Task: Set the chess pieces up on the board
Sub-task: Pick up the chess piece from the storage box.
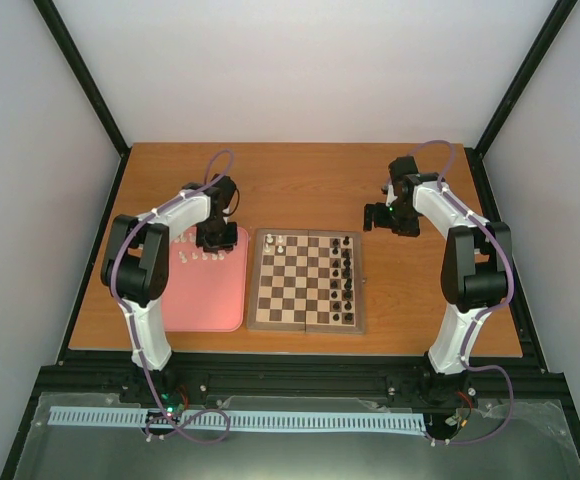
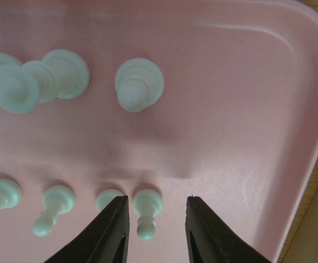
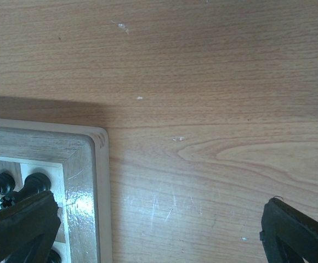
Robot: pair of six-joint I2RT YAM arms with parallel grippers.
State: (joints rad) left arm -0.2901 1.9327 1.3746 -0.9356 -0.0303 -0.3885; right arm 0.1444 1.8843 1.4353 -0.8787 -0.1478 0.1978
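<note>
The wooden chessboard (image 1: 306,318) lies mid-table. A few white pieces (image 1: 276,241) stand at its far left corner. Several white pieces (image 1: 198,256) lie and stand on the pink tray (image 1: 210,300). My left gripper (image 1: 214,238) hangs low over the tray's far right part, open, its fingers (image 2: 115,230) on either side of a standing white pawn (image 2: 146,210) without touching it. More white pieces (image 2: 138,83) lie further in on the tray (image 2: 230,109). My right gripper (image 1: 380,216) is open and empty above bare table beside the board's far right corner (image 3: 87,181).
Black pieces (image 1: 347,270) fill the board's right two columns; a few show in the right wrist view (image 3: 22,186). The tray's raised rim (image 2: 312,164) is just right of my left fingers. Black frame posts edge the table.
</note>
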